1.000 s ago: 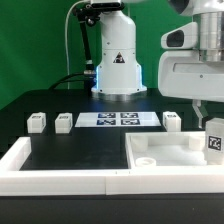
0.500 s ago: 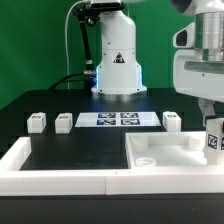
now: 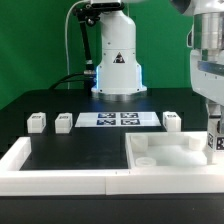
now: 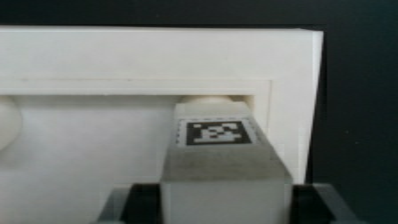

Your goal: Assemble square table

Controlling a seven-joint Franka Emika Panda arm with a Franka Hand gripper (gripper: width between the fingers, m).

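Note:
The white square slab point(image 3: 165, 155) lies at the front right, inside the rim wall; in the wrist view only its corner shows. My gripper point(image 3: 214, 130) is at the exterior view's right edge, shut on a white tagged leg point(image 3: 214, 143) held upright over the slab's right corner. In the wrist view the leg point(image 4: 217, 150) stands between my dark fingers point(image 4: 324, 203), its end near a round socket point(image 4: 210, 100) in the slab's corner. Three other legs stand on the black table: two at the left point(image 3: 37, 122) point(image 3: 64, 121), one at the right point(image 3: 172, 120).
The marker board point(image 3: 120, 119) lies flat between the loose legs. The long white rim wall point(image 3: 60, 178) runs along the front and up the left side. The robot's base point(image 3: 118, 70) stands behind the marker board.
My gripper has turned in place with the leg in it. The slab and the loose legs have not moved.

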